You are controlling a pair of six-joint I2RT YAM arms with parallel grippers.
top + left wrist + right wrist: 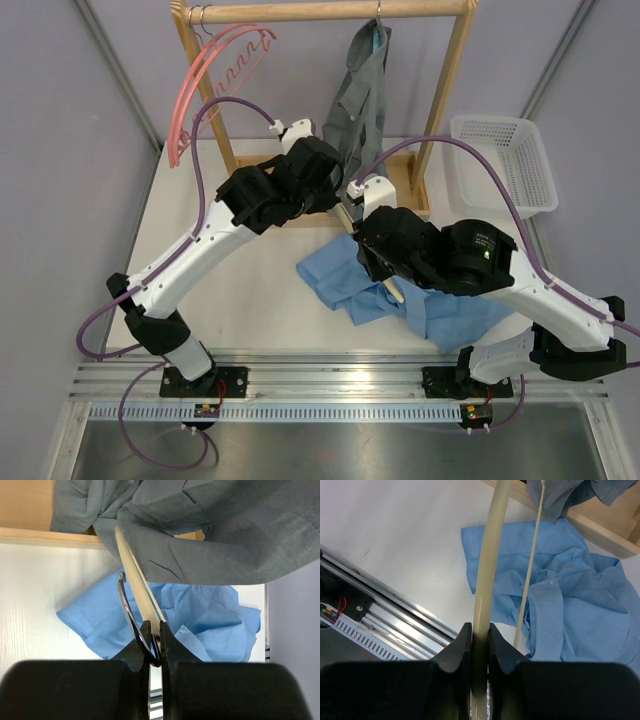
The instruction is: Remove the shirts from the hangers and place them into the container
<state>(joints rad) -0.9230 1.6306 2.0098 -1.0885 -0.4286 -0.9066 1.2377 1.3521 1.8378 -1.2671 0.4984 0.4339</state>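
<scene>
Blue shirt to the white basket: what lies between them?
In the top view, the right arm's black wrist and its purple cable cross that stretch; otherwise bare table.

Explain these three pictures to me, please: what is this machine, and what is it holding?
These are two robot arms, the left arm and the right arm, bolted to a table. The wide picture looks down from above; the other two come from cameras on each wrist. A blue shirt lies on the table. A grey shirt hangs on the wooden rack, and a white basket stands at the right. One cream hanger is gripped twice: the left gripper is closed on its metal hook, the right gripper on its curved arm.
</scene>
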